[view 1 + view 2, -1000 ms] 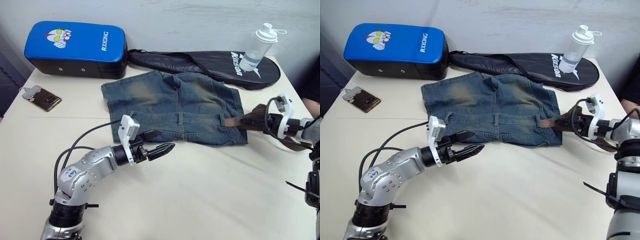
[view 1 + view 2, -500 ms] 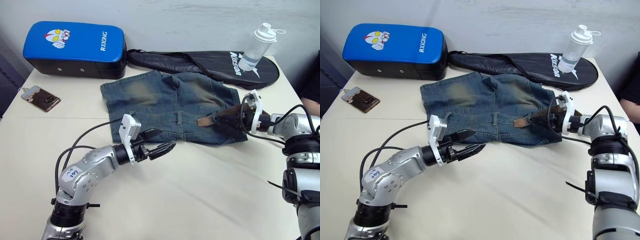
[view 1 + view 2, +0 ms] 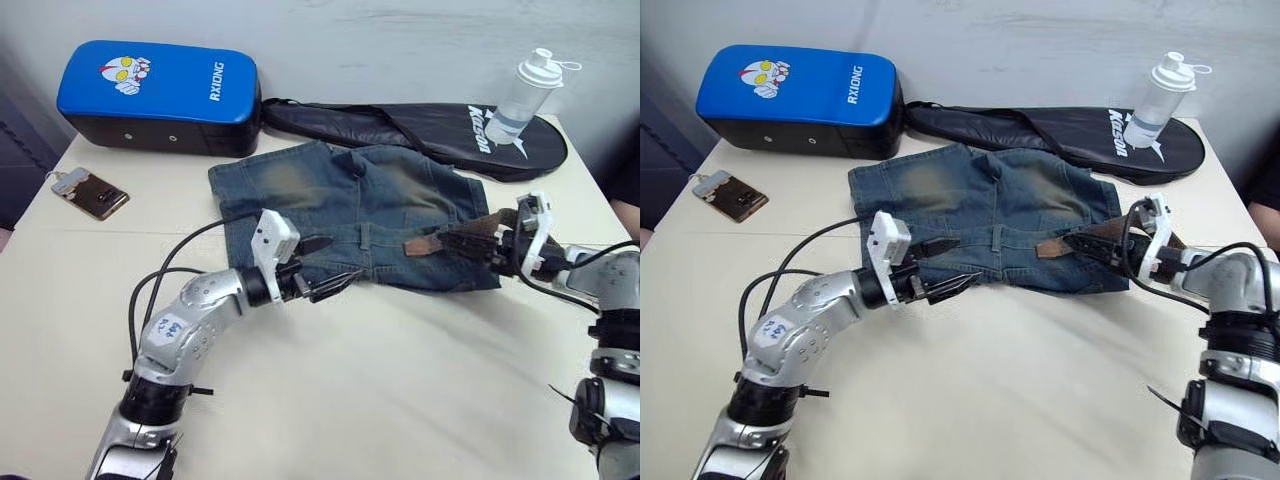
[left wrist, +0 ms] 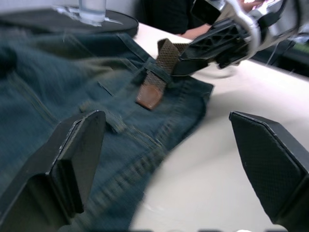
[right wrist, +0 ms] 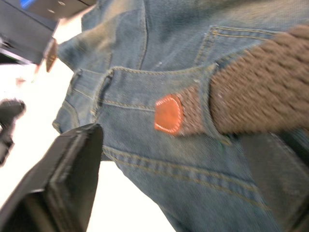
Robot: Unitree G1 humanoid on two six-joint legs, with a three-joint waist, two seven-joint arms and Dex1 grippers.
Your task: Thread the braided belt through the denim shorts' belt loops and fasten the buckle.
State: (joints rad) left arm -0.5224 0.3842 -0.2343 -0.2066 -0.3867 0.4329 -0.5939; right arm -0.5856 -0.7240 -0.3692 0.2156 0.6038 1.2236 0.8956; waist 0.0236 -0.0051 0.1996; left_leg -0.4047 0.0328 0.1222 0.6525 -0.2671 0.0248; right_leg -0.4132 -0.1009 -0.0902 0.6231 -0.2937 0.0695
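Note:
The denim shorts (image 3: pixel 350 205) lie flat in the middle of the table, waistband toward me. The braided belt (image 3: pixel 478 228) comes in from the right. Its brown leather tip (image 5: pixel 168 114) pokes out from under one of the belt loops (image 5: pixel 208 94) on the waistband. My right gripper (image 3: pixel 468 245) hovers over that stretch of belt, open, its fingers (image 5: pixel 67 179) spread wide to either side of the strap. My left gripper (image 3: pixel 347 257) is open at the waistband's front edge, near the middle belt loop (image 3: pixel 365 237). The buckle is out of view.
A blue padded case (image 3: pixel 160 85) sits at the back left, and a black racket bag (image 3: pixel 420 125) with a clear bottle (image 3: pixel 525 85) on it lies behind the shorts. A phone with keys (image 3: pixel 95 195) rests near the left edge.
My right gripper pushed the belt tip left under the loop, then opened and let go of the strap. My left gripper moved forward to the waistband. The camera shifted slightly.

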